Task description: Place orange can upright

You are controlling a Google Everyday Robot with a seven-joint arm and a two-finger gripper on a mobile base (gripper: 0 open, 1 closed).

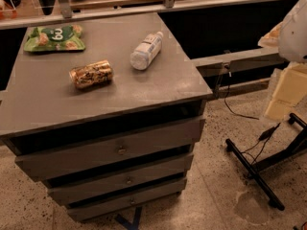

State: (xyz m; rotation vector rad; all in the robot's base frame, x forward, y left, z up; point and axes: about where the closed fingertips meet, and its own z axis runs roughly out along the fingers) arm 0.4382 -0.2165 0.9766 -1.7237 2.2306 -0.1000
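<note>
The orange can (91, 74) lies on its side on the grey cabinet top (57, 104), left of centre, with its length running left to right. It is shiny orange-gold with dark markings. My gripper (284, 96) shows as a pale yellowish shape under the white arm (295, 28) at the right edge of the view. It hangs off to the right of the cabinet, far from the can, and holds nothing that I can see.
A clear plastic bottle (146, 51) with a white label lies on its side right of the can. A green snack bag (55, 38) lies at the back left. The cabinet has three drawers (120, 150). A black stand (259, 171) and cables are on the floor at right.
</note>
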